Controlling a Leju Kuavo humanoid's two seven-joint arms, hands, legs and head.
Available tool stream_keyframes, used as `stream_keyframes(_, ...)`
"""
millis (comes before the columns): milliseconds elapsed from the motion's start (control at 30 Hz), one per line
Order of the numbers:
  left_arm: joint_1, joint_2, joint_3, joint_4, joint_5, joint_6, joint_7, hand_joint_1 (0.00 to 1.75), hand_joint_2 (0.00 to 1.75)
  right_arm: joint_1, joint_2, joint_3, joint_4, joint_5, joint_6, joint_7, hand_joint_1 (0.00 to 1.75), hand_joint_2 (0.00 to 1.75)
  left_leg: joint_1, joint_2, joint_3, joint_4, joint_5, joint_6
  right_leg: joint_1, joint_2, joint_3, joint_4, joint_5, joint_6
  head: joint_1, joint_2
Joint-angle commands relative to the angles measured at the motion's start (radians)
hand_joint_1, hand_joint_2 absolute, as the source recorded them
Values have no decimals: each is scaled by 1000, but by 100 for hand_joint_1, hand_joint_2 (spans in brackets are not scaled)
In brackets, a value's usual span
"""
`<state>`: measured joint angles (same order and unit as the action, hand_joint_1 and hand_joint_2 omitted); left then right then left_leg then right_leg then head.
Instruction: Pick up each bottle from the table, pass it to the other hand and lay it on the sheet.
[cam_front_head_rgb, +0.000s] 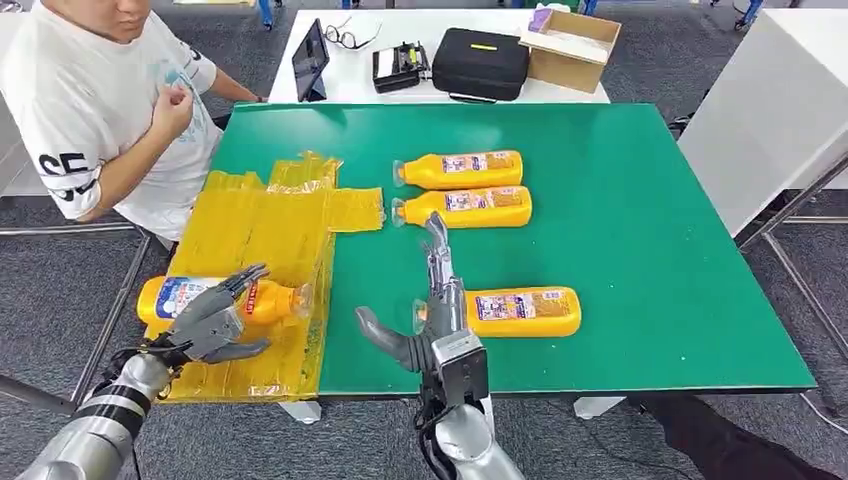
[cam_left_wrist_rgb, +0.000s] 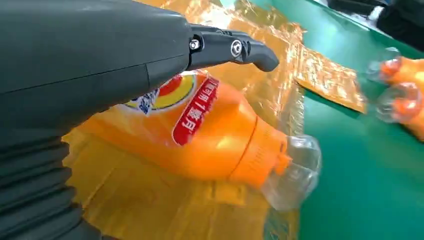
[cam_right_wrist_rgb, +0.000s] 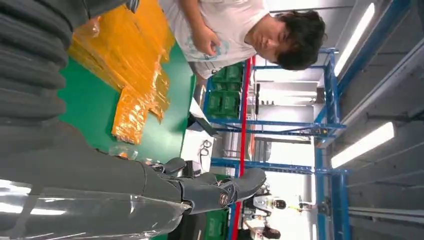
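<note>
Left robot hand (cam_front_head_rgb: 212, 322) rests over a bottle (cam_front_head_rgb: 180, 297) lying on the yellow sheet (cam_front_head_rgb: 270, 230) at the desk's (cam_front_head_rgb: 650, 250) 8 o'clock, fingers draped; grip cannot be told. Red label band carries white characters, unreadable. Right robot hand (cam_front_head_rgb: 432, 300) released, fingers straight, beside bottle (cam_front_head_rgb: 520, 311). Two more bottles (cam_front_head_rgb: 462, 170) (cam_front_head_rgb: 465, 207) at 12 o'clock.

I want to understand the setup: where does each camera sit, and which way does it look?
Head view: high on the body, looking down at the green table; both hands show, left hand and right hand.
Left wrist view: behind the left hand, facing the bottle on the sheet.
Right wrist view: behind the right hand, facing the person.
All views share the sheet.
</note>
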<state>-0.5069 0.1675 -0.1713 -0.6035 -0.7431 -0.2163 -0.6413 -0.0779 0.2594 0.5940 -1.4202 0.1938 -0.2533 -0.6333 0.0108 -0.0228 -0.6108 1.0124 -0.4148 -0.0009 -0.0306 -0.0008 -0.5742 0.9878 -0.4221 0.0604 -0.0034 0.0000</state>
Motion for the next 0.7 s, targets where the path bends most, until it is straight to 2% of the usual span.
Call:
stream_keyframes(33, 99, 53, -87, 0, 15, -34, 14, 0, 0, -40, 13, -14, 109, -10, 7, 3, 0, 175, 1, 11, 3, -4, 0, 0, 2, 9, -1, -4, 4, -5, 0, 0)
stream_keyframes(133, 99, 53, -87, 0, 15, -34, 14, 0, 0, -40, 13, -14, 109, -10, 7, 3, 0, 175, 0, 6, 5, -2, -1, 0, 0, 5, 1, -1, 2, -4, 0, 0)
stream_keyframes(167, 99, 53, -87, 0, 15, -34, 14, 0, 0, -40, 13, -14, 109, -10, 7, 3, 0, 175, 0, 9, 4, -3, -1, 0, 1, 7, 1, -3, 3, -5, 0, 0)
stream_keyframes(333, 107, 42, -74, -20, 68, -21, 8, 0, 0, -40, 15, -17, 118, -12, 12, 5, 0, 175, 0, 7, 4, -2, -1, 0, 0, 5, 1, -1, 2, -4, 0, 0)
stream_keyframes(400, 113, -37, 12, -66, 112, 120, -15, 0, 0, -32, 18, -21, 108, -7, 3, 7, 0, 175, 0, 7, 4, -2, -1, 0, 1, 5, 1, -2, 2, -4, 0, 0)
stream_keyframes(467, 116, -172, 158, -174, 177, 367, 2, 0, 0, -23, 18, -14, 91, 13, -15, 25, 0, 175, 0, 4, 3, -2, 0, 1, 1, 2, 0, -2, 2, -5, 0, 0)
stream_keyframes(533, 113, -245, 248, -274, 233, 518, 14, 0, 0, -23, 15, 2, 90, 50, -37, 44, 0, 175, 1, 2, 1, -2, 1, 1, 1, -1, -1, -3, 2, -5, 0, 0)
stream_keyframes(567, 113, -259, 269, -323, 241, 584, 5, 0, 0, -25, 10, 12, 89, 76, -55, 47, 0, 175, 1, 0, -1, 0, 1, 1, 2, -3, -3, -2, 2, -5, 0, 0)
stream_keyframes(667, 120, -246, 271, -345, 241, 574, 16, 0, 0, -26, 8, 14, 88, 77, -55, 47, 0, 175, 1, 0, -10, 2, 3, 2, 1, -2, -13, 0, 3, -3, 0, 0)
stream_keyframes(700, 122, -244, 272, -344, 241, 573, 15, 0, 0, -26, 7, 14, 88, 77, -55, 47, 0, 175, 2, 1, -10, 3, 2, 2, 3, -3, -12, -1, 2, -5, 0, 0)
